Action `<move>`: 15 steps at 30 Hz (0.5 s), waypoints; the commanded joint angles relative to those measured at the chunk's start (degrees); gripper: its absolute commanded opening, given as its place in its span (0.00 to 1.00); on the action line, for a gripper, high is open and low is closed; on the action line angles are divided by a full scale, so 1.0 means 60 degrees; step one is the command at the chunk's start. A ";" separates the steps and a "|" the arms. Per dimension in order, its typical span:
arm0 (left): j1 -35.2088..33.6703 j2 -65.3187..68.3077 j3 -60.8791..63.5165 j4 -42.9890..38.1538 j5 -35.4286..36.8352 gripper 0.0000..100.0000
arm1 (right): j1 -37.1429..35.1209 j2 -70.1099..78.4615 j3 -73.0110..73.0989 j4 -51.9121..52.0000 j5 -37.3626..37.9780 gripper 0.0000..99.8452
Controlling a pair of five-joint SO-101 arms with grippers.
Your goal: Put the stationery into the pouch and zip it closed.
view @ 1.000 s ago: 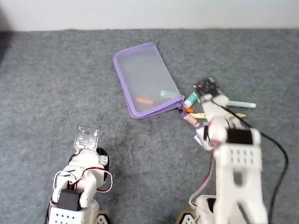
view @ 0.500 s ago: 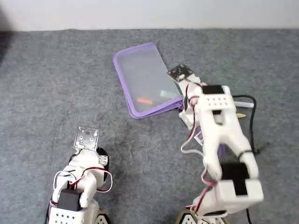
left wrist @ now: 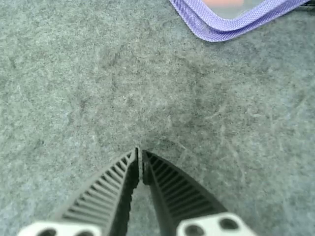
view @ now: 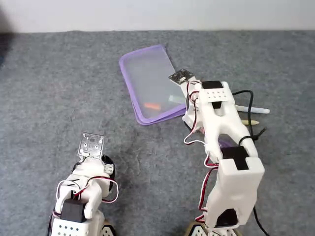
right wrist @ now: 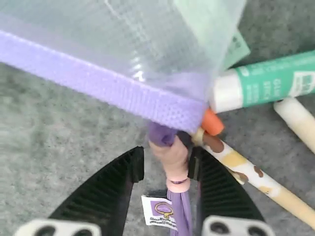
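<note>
Pouch: a clear pouch (view: 150, 83) with purple edging lies flat on the grey tabletop (view: 59, 88), one short end towards the arms.
Inside the pouch: a small orange piece (view: 152, 106) and a pale green piece (view: 174, 99) lie close to that near end.
Zip pull: a pink bead on a purple tassel (right wrist: 172, 157) hangs off the pouch's near corner on the right arm's side, where the purple edging (right wrist: 123, 93) ends.
Right hand: the right hand (right wrist: 165, 162) sits at that same pouch corner. Its fingers stand apart on either side of the zip pull; one touches the bead, and a thin gap shows at the other.
Glue stick: a green glue stick (right wrist: 266, 83) with a white cap lies just outside the pouch, its cap end touching that corner.
Spotted pencil: a cream pencil with brown spots (right wrist: 246, 172) and a tan tip (right wrist: 212, 122) lies beside the glue stick, its tip against the pouch corner.
White pen: a white pen (view: 256, 110) lies outside the pouch, beyond the right arm.
Left hand: the left hand (left wrist: 139, 157) is well short of the pouch's near end, low over bare tabletop with its fingers pressed together and nothing between them. The pouch's purple edge (left wrist: 236, 19) lies ahead of it.
</note>
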 commanded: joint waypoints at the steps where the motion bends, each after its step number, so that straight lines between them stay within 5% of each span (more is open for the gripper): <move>1: 0.0015 -0.0103 -0.0081 0.0044 -0.0088 0.01 | -0.0066 -0.0066 -0.0469 0.0300 0.0103 0.13; 15: 0.0015 -0.0103 -0.0081 0.0044 -0.0088 0.01 | -0.0095 0.1194 -0.0498 0.0227 0.0117 0.09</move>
